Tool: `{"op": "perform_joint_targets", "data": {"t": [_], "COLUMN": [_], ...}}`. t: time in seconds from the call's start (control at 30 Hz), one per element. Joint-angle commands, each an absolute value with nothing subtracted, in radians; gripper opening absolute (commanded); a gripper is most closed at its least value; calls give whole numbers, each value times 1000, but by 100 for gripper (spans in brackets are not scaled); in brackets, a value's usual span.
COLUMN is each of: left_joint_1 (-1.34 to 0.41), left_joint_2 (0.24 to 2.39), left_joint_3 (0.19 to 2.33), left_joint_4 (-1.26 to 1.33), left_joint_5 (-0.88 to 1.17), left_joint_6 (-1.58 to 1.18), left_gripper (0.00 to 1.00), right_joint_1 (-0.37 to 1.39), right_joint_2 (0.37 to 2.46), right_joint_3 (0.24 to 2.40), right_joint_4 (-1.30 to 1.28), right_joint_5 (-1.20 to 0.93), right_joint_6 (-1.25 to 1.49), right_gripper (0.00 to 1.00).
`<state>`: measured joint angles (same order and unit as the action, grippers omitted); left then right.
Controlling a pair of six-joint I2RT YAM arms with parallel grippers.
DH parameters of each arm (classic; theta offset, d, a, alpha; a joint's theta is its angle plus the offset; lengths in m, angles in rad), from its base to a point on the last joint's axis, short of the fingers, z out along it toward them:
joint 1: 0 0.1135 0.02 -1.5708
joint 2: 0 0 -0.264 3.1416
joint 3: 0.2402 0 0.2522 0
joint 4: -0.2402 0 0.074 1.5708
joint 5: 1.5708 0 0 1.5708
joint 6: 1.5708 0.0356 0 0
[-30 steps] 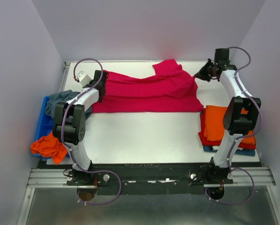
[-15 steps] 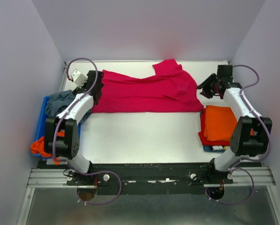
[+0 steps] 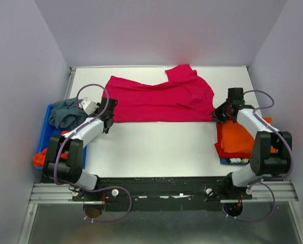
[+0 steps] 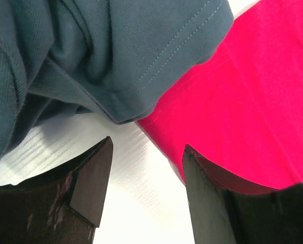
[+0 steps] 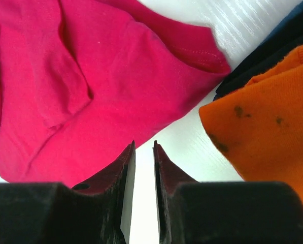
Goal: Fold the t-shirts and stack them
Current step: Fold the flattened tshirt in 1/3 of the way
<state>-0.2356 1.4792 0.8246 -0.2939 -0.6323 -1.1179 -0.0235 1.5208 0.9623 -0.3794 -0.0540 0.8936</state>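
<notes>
A magenta t-shirt [image 3: 161, 96] lies folded into a long band across the back of the table [image 3: 156, 145]. My left gripper [image 3: 110, 108] hovers at its near left corner, open, with bare table between the fingers [image 4: 93, 183]; the magenta t-shirt [image 4: 253, 96] lies just to their right. My right gripper [image 3: 220, 113] is by the near right corner, its jaws a narrow gap apart over bare table, holding nothing. In the right wrist view the magenta t-shirt [image 5: 90, 86] lies beyond the gripper [image 5: 143, 148]. A folded orange t-shirt [image 3: 240, 136] tops the stack on the right.
A blue bin [image 3: 45, 137] at the table's left edge holds a crumpled grey-blue shirt [image 3: 65, 113] and an orange one [image 3: 39, 158]. The grey-blue shirt [image 4: 90, 56] hangs close to my left fingers. Red and dark blue [image 5: 288, 35] shirts lie under the orange t-shirt [image 5: 273, 127].
Both grippers have let go of the magenta t-shirt's ends and drawn back towards me to its near corners. The left jaws have opened wide; the right jaws have parted slightly.
</notes>
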Motion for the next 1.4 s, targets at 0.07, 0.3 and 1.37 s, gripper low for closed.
{"op": "perform_joint_targets", "data": {"t": [0.07,0.3,1.37], "left_joint_1": [-233,-213,-156], "left_joint_2": [1512,1614,1686], "left_joint_3": [850,899,890], "left_joint_4": [-291,-274,-259], "left_joint_5": [-630,-571,-560], "left_joint_6": [-1150,-1146,-1219], "left_gripper": [67,65,4], "right_joint_1": [-14,-14,-12], "right_joint_2": [1526,1512,1549], "right_joint_3": [931,885,893], "right_joint_4": [-321,-253,-225], "right_joint_5": [-34,-75,-103], "right_joint_6": [916,922,940], "right_gripper": [28,27,24]}}
